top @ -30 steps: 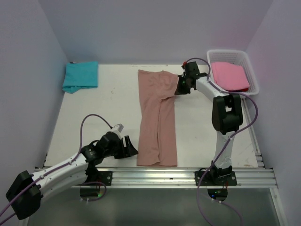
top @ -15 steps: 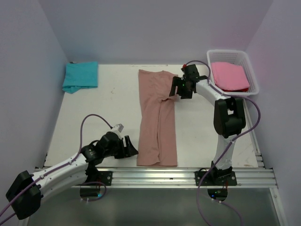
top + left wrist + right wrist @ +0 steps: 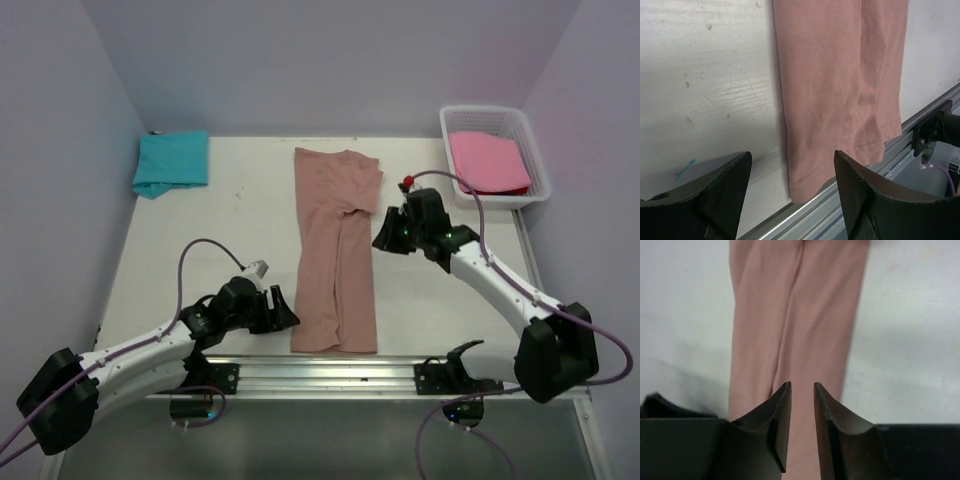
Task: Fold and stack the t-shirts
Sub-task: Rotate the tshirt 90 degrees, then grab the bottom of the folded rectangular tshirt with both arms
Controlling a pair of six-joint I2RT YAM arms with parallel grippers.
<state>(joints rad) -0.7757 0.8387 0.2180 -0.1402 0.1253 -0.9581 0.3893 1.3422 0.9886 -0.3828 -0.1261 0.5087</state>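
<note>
Presently on the white table (image 3: 240,230):

1. Salmon-brown t-shirt (image 3: 335,250). Folded lengthwise into a long strip and lying flat mid-table, running from the far side to the near edge, its hem at the metal rail (image 3: 400,372). No print shows.
2. Teal t-shirt (image 3: 172,162). Folded, at the far left corner, well apart from item 1.
3. Pink t-shirt (image 3: 487,160). Folded, inside the white basket (image 3: 538,158) at the far right corner.
4. Left gripper (image 3: 285,315). Low at the near edge, just beside the strip's near left corner. Jaws spread wide, nothing between them.
5. Right gripper (image 3: 385,238). At the strip's right edge, about mid-length. Jaws nearly together with a narrow slit between, nothing clamped. It does not touch the cloth.
</note>
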